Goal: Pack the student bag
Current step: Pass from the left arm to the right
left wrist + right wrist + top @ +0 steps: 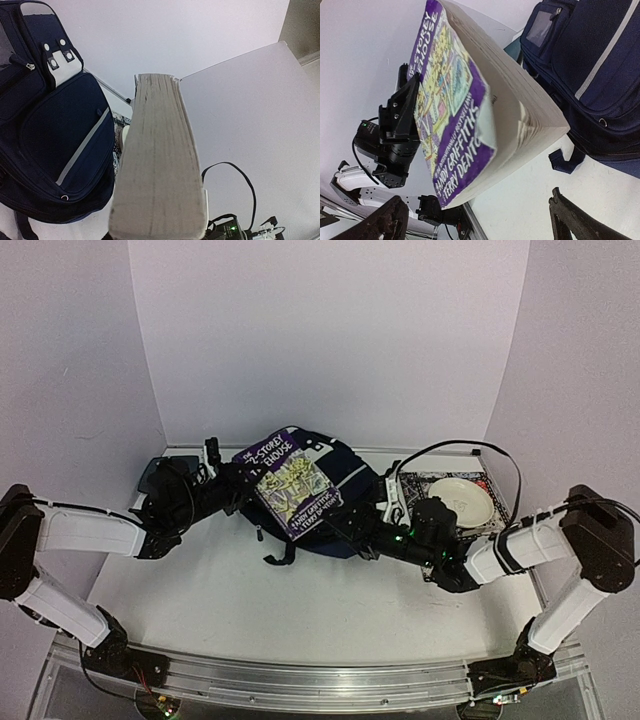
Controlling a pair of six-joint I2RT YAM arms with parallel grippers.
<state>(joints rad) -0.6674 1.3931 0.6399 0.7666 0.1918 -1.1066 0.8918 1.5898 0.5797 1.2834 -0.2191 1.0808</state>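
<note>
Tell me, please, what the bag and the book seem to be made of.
The bag looks like woven fabric, probably synthetic, dark navy and matte: the left wrist view shows a fine mesh-like weave, stitched seams and a pale sewn-on stripe. The book looks like a paperback: off-white, rough paper page edges and a thin purple printed cover, probably coated card, though its sheen is hard to judge.
</note>
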